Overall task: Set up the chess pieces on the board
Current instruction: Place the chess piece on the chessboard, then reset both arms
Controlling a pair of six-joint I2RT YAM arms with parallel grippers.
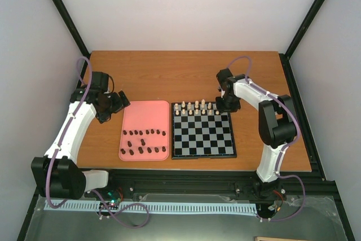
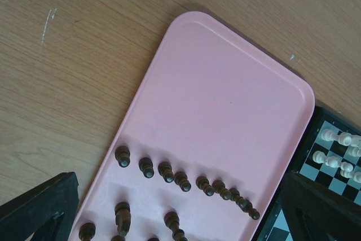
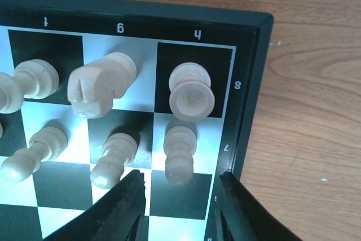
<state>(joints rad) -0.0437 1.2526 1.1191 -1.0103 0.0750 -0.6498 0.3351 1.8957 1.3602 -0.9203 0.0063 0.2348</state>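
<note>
I see the right gripper (image 3: 181, 179) slightly parted, gripping nothing, just by a cream pawn (image 3: 180, 153) standing at the edge of the black-and-grey checkered chessboard (image 3: 251, 77); the left gripper (image 2: 180, 196) is spread wide, empty, over the pink rounded tray (image 2: 225, 111) holding dark brown pieces (image 2: 183, 180).

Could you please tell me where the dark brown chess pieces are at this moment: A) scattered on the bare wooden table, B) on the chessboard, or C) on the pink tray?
C: the dark brown pieces all lie on the pink tray, while only cream pieces stand on the board.
</note>
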